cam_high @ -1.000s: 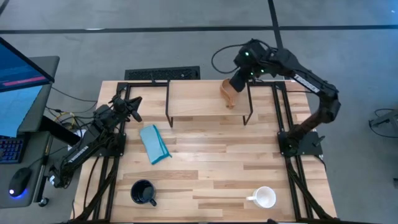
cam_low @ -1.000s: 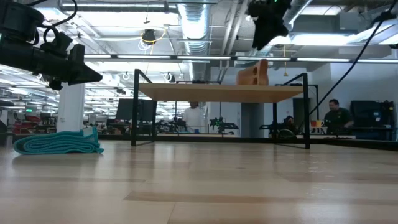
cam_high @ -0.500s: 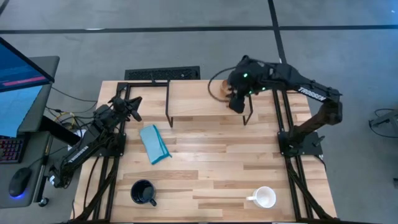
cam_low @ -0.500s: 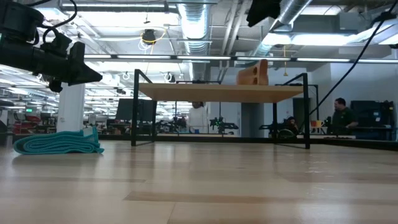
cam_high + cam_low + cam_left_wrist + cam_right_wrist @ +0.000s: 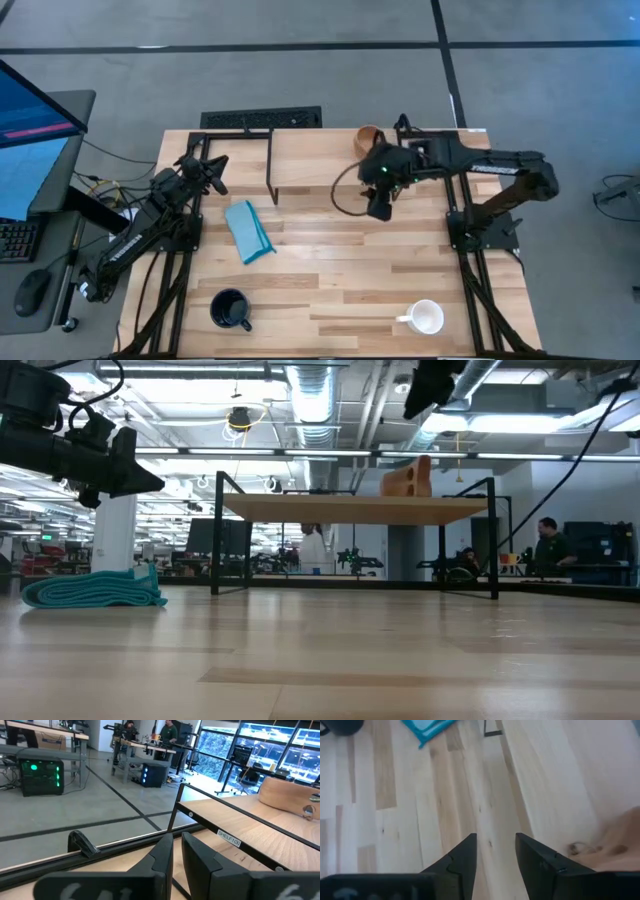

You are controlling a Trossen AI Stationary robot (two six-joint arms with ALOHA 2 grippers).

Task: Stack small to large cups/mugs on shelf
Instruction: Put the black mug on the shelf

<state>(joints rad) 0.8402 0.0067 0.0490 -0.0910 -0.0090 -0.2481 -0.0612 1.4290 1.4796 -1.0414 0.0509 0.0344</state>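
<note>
The tan wooden cup [image 5: 368, 137] stands on its base on the far right part of the shelf's plank top [image 5: 320, 160]. It also shows in the low view [image 5: 407, 477] and in the right wrist view [image 5: 615, 845]. My right gripper [image 5: 378, 208] is open and empty, high over the shelf's near right edge, apart from the cup; its fingers show parted in the right wrist view [image 5: 495, 855]. The dark mug [image 5: 230, 309] and the white mug [image 5: 424, 318] stand on the table near its near edge. My left gripper [image 5: 215, 170] waits shut at the table's left, above the table.
A folded blue cloth [image 5: 248, 230] lies on the table left of the shelf, seen also in the low view [image 5: 95, 590]. The shelf's thin black legs [image 5: 271, 190] stand at its corners. Bare tabletop [image 5: 330, 270] lies between the shelf and the mugs.
My right gripper has drawn back from the tan cup, going from the shelf's far right corner toward the table's near edge and a little left, staying high. The tan cup has stayed where it was on the shelf.
</note>
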